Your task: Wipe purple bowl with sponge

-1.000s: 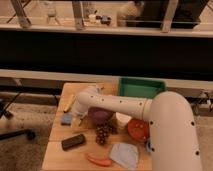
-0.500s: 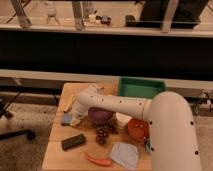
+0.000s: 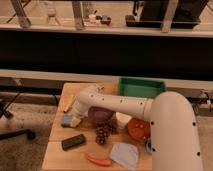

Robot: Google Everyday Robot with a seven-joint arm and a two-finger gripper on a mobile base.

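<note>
Change: cannot tell whether the gripper's jaws have moved since half a second ago; arm and objects sit as they did.
Gripper (image 3: 74, 119): low at the counter's left side, at the end of the white arm (image 3: 120, 104), right next to the sponge (image 3: 66, 120).
Jaws: cannot tell whether they are open or closed, or whether they have hold of anything.
Sponge: a small light-blue block near the left edge, just left of the gripper.
Purple bowl (image 3: 101, 115): mid-counter, just right of the gripper, its far rim hidden under the arm.
In the way: the arm crosses above the bowl and covers the counter behind it.
Front of bowl: a dark bunch of grapes (image 3: 103, 133).
Right of bowl: a white cup (image 3: 123, 119), then the orange-red bowl (image 3: 138, 129).
Front row: a black block (image 3: 73, 142), an orange-red carrot-like piece (image 3: 99, 160), a grey-blue cloth (image 3: 125, 154).
Rear: a green tray (image 3: 141, 88) at the right, a yellow item (image 3: 69, 104) at the left.
</note>
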